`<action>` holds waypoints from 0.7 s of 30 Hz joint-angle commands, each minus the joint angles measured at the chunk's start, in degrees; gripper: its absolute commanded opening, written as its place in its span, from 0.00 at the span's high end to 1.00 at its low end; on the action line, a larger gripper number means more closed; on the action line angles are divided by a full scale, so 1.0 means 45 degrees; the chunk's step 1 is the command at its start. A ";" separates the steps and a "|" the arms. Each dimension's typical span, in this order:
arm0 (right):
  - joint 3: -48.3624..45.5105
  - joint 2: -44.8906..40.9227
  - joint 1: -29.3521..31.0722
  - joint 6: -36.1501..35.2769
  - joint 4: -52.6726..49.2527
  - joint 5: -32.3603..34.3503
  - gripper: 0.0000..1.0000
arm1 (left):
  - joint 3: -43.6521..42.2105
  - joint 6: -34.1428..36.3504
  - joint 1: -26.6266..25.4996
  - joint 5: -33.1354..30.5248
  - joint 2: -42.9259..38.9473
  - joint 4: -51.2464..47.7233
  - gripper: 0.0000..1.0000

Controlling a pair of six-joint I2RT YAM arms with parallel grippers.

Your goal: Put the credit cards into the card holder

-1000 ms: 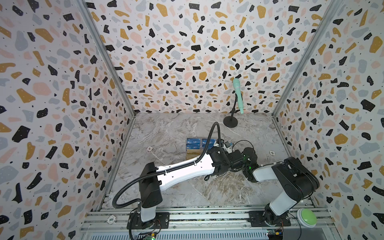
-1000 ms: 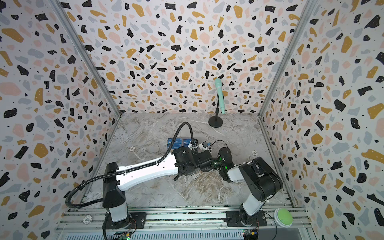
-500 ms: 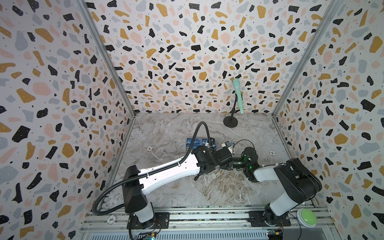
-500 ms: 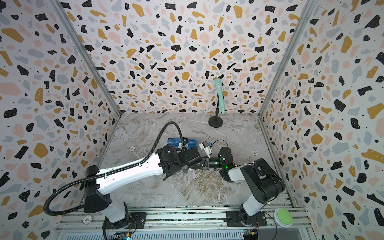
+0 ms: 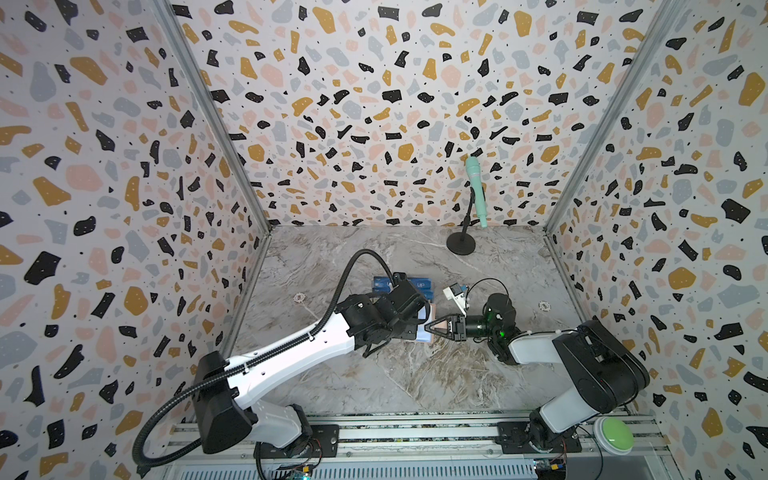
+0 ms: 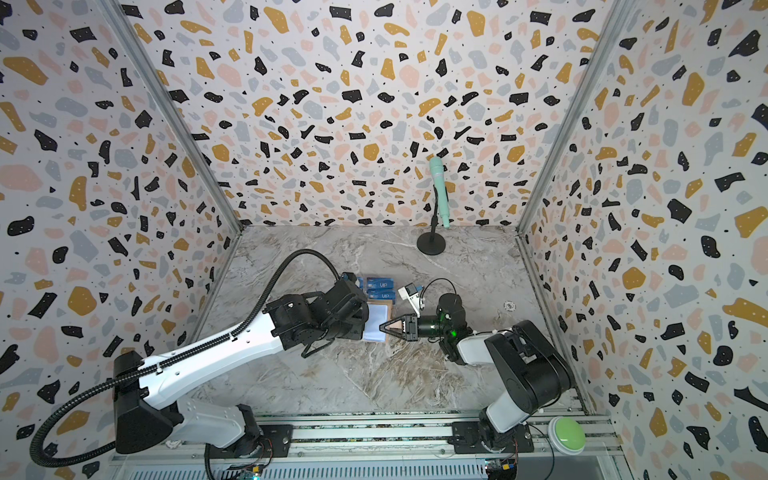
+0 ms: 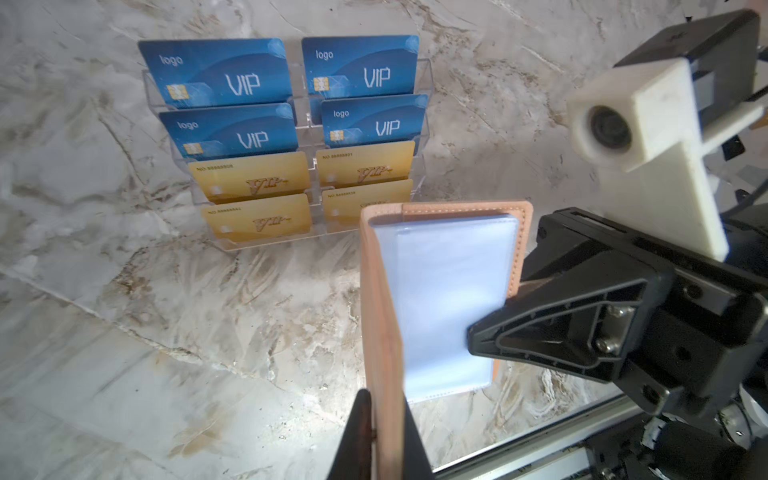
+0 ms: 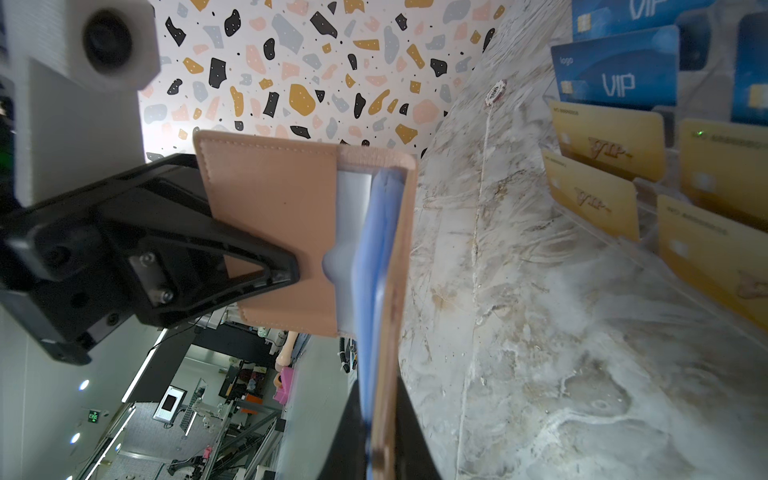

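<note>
Little of the task is done, by my reading. The card holder [image 7: 449,291] is spread open, but its clear sleeves look empty. All eight credit cards [image 7: 216,72], four blue above four gold, sit in the transparent tiered stand [image 7: 274,243] at the upper left of the left wrist view. The whole filling remains: each card must be lifted out and slid into a sleeve, and with both arms occupied, one would have to let go first. The left jaws are closed on one salmon cover, seen edge-on at the bottom centre of that view. The right jaws, entering from the right, are clamped on the other cover and its sleeves. In a top view the card holder [image 6: 376,322] is at mid-frame between the arms, just below the stand; it is held clear of the bench [image 7: 124,332]. Its long axis runs up and down the frame there, with one short end pointing at the stand and the sleeved face looking upward. I cannot tell on which edge the sleeves open.
</note>
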 commanded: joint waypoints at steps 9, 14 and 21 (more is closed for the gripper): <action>0.0251 -0.2347 -0.0832 -0.3564 -0.5962 0.0762 0.58 | -0.3197 -0.0020 0.1236 0.4203 -0.1281 0.4834 1.00; 0.0534 -0.3726 -0.1472 -0.5446 -0.9958 0.2605 0.57 | -0.4024 -0.0250 0.1406 0.5377 -0.0916 0.6350 1.00; 0.0444 -0.4505 -0.1691 -0.6128 -1.1989 0.4634 0.51 | -0.5700 -0.1094 0.1450 0.6237 -0.0539 0.8543 1.00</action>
